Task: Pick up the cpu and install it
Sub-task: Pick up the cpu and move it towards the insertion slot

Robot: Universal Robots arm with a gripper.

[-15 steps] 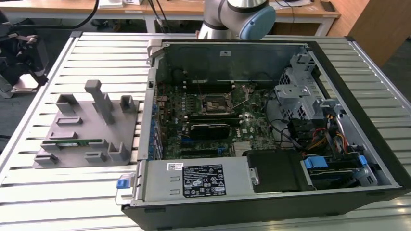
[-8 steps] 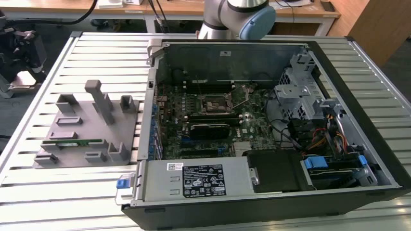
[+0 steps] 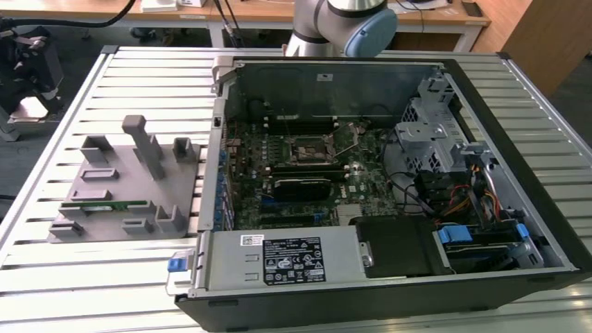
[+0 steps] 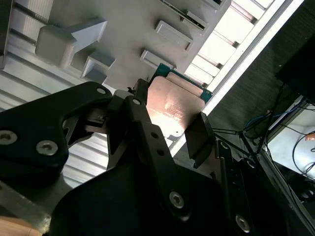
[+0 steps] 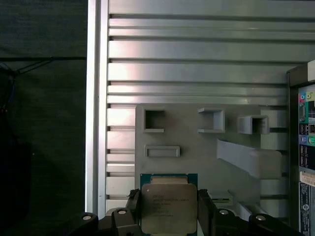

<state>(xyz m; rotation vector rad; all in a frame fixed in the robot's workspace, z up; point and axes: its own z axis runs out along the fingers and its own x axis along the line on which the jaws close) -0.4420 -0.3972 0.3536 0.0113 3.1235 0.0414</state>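
Exterior view high over computer case (image 3: pixel 324 87), both wrist views facing tray (image 5: pixel 197 152) (image 4: pixel 128 24)

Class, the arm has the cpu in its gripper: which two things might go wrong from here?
1. The gripper pinches the cpu only by its thin edges, so it may slip or tilt.
2. The socket sits deep in the computer case, near cables; a tilted chip might seat askew there.

I am looking at a slatted metal table (image 3: pixel 148 90) that is carrying an open computer case (image 3: pixel 333 90), which is lying on its side with the motherboard (image 3: pixel 306 173) facing up. A grey holder tray (image 3: pixel 129 186) is sitting just beside the case, on the exterior view's left, and a green memory stick (image 3: pixel 116 205) is lying in it.
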